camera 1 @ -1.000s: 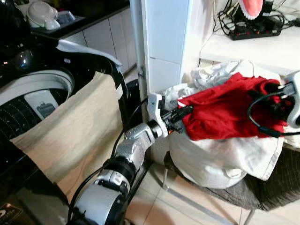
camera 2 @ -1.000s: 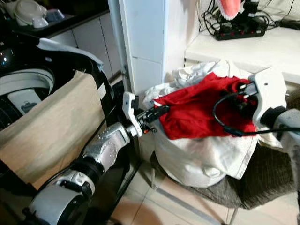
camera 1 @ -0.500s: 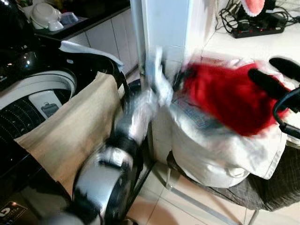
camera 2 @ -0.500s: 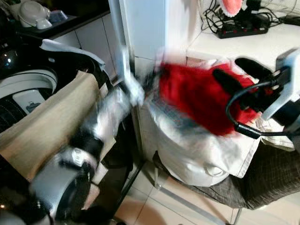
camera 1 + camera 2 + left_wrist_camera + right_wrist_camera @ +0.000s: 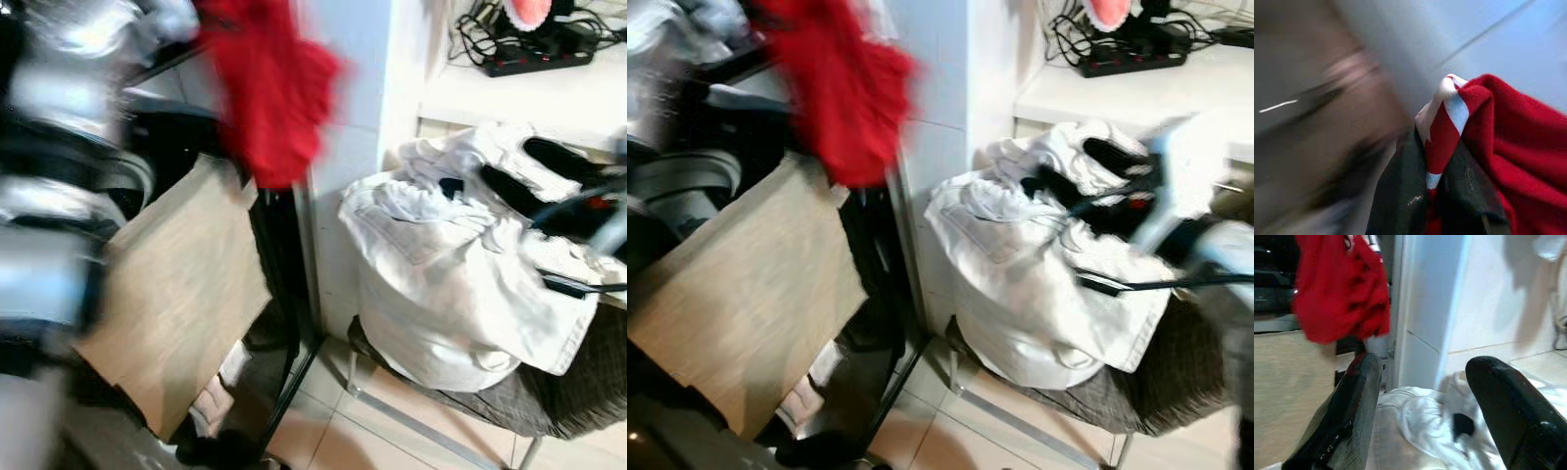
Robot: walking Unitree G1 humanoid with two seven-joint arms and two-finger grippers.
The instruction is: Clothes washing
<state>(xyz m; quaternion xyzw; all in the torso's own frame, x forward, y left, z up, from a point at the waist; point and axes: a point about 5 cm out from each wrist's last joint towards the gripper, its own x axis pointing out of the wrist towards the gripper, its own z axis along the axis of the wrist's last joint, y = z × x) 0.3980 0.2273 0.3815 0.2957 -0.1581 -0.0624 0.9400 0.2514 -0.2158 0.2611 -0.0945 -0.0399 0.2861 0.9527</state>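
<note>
A black washing machine (image 5: 147, 157) stands at the robot's left with a beige cloth (image 5: 171, 294) draped over its front edge, and to the right, past a white pillar (image 5: 353, 147), a heap of white laundry (image 5: 441, 284) sits on a grey woven chair (image 5: 578, 392) beneath a white counter with a black power strip (image 5: 534, 61). A red garment (image 5: 269, 88) hangs blurred in the air above the beige cloth, up beside the pillar, held by the left gripper (image 5: 1432, 196), whose two black fingers are pinched together on its red-and-white edge. The right gripper (image 5: 1425, 396) hovers just over the white laundry with its fingers spread wide apart and nothing between them.
</note>
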